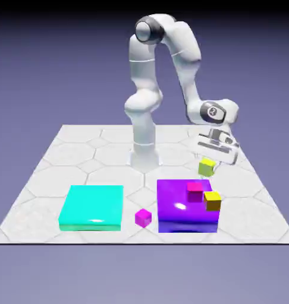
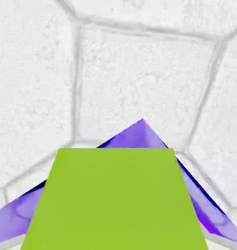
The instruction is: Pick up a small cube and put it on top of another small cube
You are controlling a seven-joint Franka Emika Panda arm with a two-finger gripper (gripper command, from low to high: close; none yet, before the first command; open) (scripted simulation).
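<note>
The small lime cube (image 1: 207, 167) sits between the fingers of my gripper (image 1: 209, 161), which is shut on it, in the air above the flat purple block (image 1: 181, 209). In the hand view the lime cube (image 2: 115, 197) fills the lower middle and hides both fingertips; a corner of the purple block (image 2: 141, 133) shows behind it. A crimson cube (image 1: 195, 190) and a golden-yellow cube (image 1: 212, 200) rest on the purple block's right part. A magenta cube (image 1: 143, 217) lies on the table.
A flat cyan block (image 1: 91, 206) lies at the exterior view's left, with the magenta cube between it and the purple block. The robot's base column (image 1: 144, 148) stands behind them on the hexagon-tiled table (image 1: 63, 154).
</note>
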